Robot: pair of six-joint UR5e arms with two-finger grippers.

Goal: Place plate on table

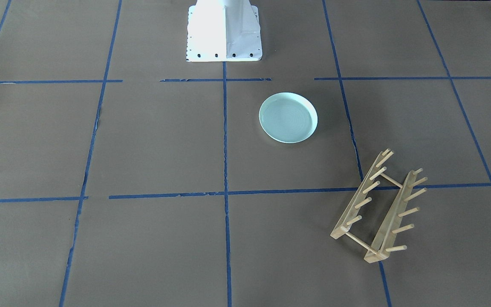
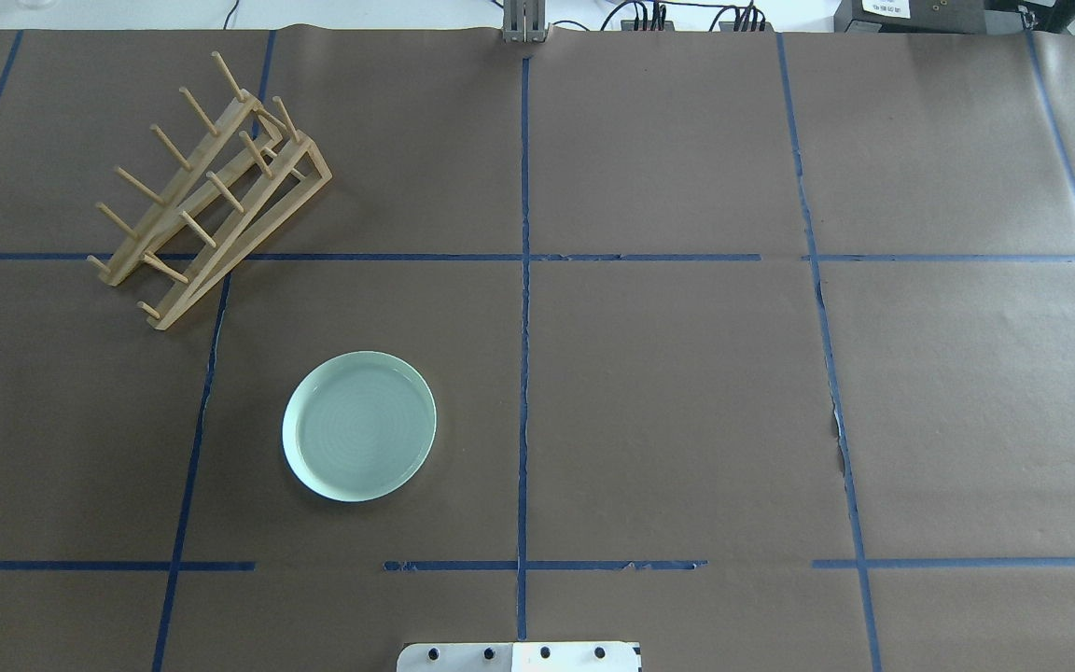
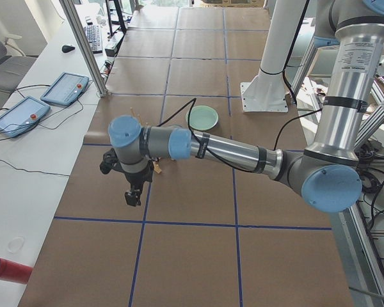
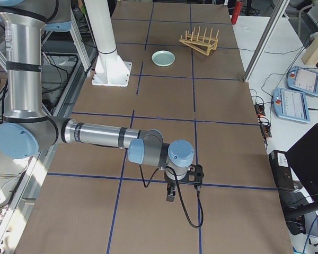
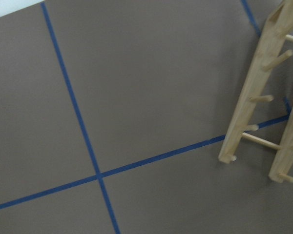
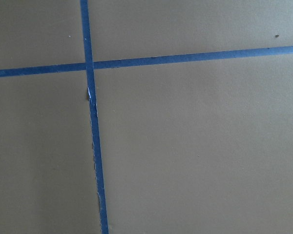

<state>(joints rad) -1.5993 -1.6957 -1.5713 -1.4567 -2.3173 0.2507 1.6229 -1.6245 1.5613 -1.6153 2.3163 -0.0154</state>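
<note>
Mint-green plate (image 2: 359,427) lies flat, upright, on the table.

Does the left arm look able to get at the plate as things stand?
Probably yes: the plate lies flat in the open on that arm's side, apart from the wooden rack, with nothing over it.

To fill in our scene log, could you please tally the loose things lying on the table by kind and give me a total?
Plate, pale mint green: 1
Wooden peg rack: 1
Total: 2
</note>
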